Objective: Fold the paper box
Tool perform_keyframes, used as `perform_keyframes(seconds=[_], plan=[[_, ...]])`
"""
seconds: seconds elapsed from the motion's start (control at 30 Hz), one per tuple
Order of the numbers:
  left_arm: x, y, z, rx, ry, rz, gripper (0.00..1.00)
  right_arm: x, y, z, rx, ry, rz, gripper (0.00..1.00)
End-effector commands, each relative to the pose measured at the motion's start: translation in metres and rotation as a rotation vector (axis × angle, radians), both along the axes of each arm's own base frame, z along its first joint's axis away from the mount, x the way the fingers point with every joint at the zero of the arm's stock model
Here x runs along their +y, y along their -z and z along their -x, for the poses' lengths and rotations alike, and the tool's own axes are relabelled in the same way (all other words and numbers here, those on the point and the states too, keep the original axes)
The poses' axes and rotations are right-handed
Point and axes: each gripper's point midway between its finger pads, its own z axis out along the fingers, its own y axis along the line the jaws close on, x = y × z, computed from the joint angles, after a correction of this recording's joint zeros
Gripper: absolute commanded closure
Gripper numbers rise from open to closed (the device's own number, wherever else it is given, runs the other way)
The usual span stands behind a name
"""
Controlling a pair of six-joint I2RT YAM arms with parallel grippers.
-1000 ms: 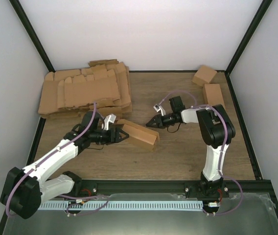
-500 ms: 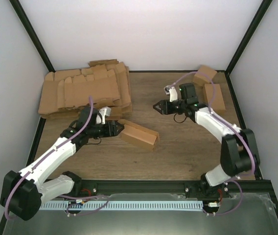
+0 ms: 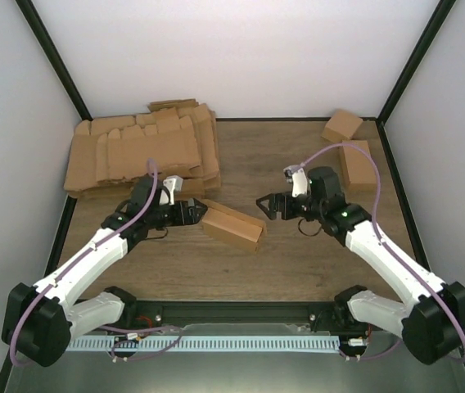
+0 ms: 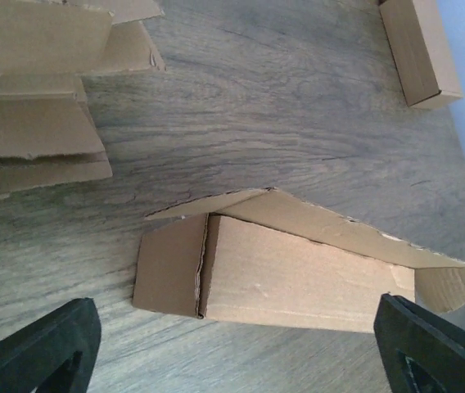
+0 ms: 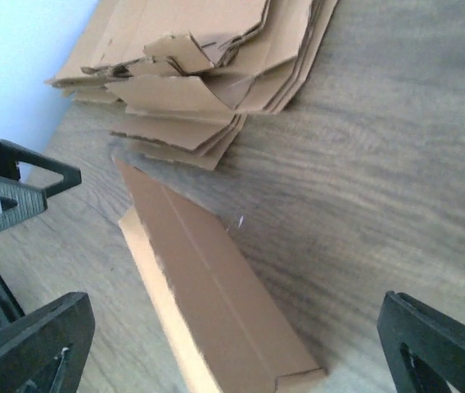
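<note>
The paper box (image 3: 232,223) lies on the wooden table as a long brown oblong with one side flap standing out from it. In the left wrist view the paper box (image 4: 282,274) shows a creased end panel and a lid flap slanting up. My left gripper (image 3: 200,211) is open at its left end, and nothing sits between the jaws of this gripper (image 4: 241,364). My right gripper (image 3: 263,205) is open just off the box's right end. In the right wrist view the paper box (image 5: 216,286) stretches away between the wide jaws of this gripper (image 5: 232,352), without contact.
A big pile of flat cardboard blanks (image 3: 142,151) fills the back left, close behind the left gripper. Two folded boxes (image 3: 342,125) (image 3: 357,162) sit at the back right by the wall. Black frame rails edge the table.
Both grippers have opened wide. The left one drew back slightly from the box's left end. The right arm rose and turned near the box's right end.
</note>
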Motion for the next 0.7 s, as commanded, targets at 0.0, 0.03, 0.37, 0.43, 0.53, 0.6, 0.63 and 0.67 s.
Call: perform_keyframes(seconds=[0.0,0.03,0.37,0.43,0.53,0.6,0.63,0.67], plan=[[-0.002,-0.013,-0.011,-0.092,0.015,0.005,0.03,-0.005,0.011,0.021,0.058,0.066,-0.01,0.0],[-0.002,-0.013,-0.011,-0.099,0.017,0.007,0.01,-0.007,0.015,0.024,0.075,0.086,-0.017,0.0],[0.002,0.006,-0.017,-0.104,-0.027,0.003,0.0,-0.024,0.046,0.051,0.22,0.25,-0.119,0.0],[-0.003,0.008,-0.016,-0.104,-0.008,0.032,0.0,-0.026,0.049,0.055,0.241,0.264,-0.134,0.0],[-0.008,0.011,-0.013,-0.11,0.017,0.057,0.0,-0.024,0.057,0.064,0.266,0.247,-0.172,0.0],[-0.009,0.013,-0.012,-0.113,0.029,0.06,0.0,-0.023,0.06,0.067,0.283,0.244,-0.194,0.0],[-0.01,0.013,-0.012,-0.116,0.033,0.061,0.01,-0.022,0.061,0.069,0.295,0.241,-0.197,0.0],[-0.01,0.014,-0.011,-0.116,0.038,0.06,0.01,-0.02,0.062,0.07,0.301,0.232,-0.196,0.0]])
